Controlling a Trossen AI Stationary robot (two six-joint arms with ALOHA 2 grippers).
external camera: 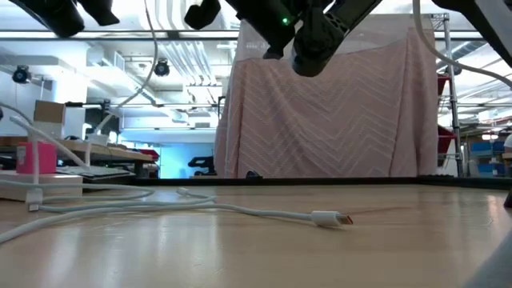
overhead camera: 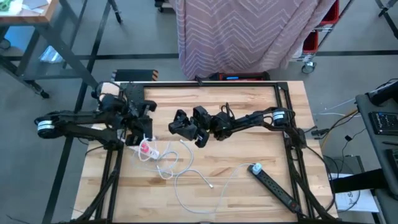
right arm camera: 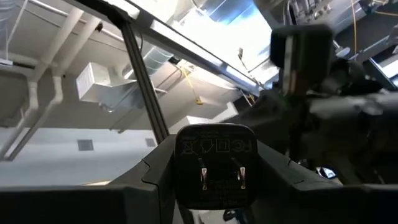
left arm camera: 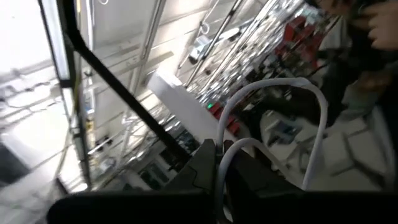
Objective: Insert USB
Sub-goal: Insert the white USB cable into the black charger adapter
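My right gripper hovers over the table's middle, shut on a black charger block whose two metal prongs face the wrist camera. My left gripper is raised just to its left, shut on a white cable. The cable's slack lies in loops on the wood. A free plug end rests flat on the table. In the low view both grippers sit high above the tabletop. My left gripper pinches the white cable between its two fingers; the cable arches out beyond the fingertips in a loop, and a strand hangs slack toward the table. My right gripper clamps the black charger block by its two side faces, one finger on each; the block is lifted clear of the table.
A pink and white object lies under the left gripper. A black power strip with a white plug sits near the table's right near corner. A striped pink cloth hangs beyond the far edge.
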